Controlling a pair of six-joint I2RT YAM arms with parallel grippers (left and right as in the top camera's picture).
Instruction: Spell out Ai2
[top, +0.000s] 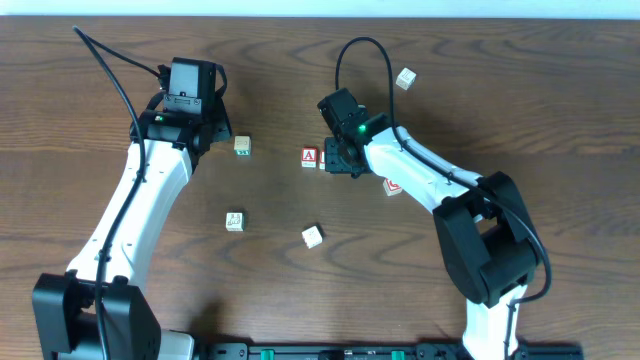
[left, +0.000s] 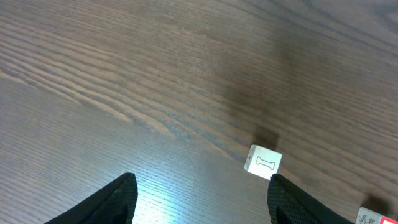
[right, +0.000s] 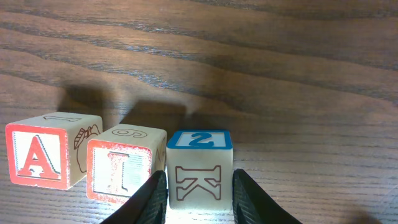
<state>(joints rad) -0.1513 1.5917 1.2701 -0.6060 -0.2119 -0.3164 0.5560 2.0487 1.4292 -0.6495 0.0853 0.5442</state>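
Note:
In the right wrist view three pale cubes stand in a row on the table: the red A cube (right: 37, 155), the red I cube (right: 119, 167) and the blue 2 cube (right: 200, 140), which shows a K on its near face. The I and 2 cubes touch; a small gap lies between A and I. My right gripper (right: 200, 177) is part open around the 2 cube, a finger on each side. Overhead, the A cube (top: 308, 156) shows left of the right gripper (top: 338, 158), which hides the 2 cube. My left gripper (left: 202, 182) is open and empty over bare table at the back left (top: 205, 128).
A red Q cube (top: 392, 186) lies at the front edge of the right arm. Other pale cubes lie at the back right (top: 405, 78), near the left gripper (top: 242, 146), at centre left (top: 235, 221) and centre front (top: 313, 236). A bone-marked cube (left: 262, 163) lies by the left gripper's right finger.

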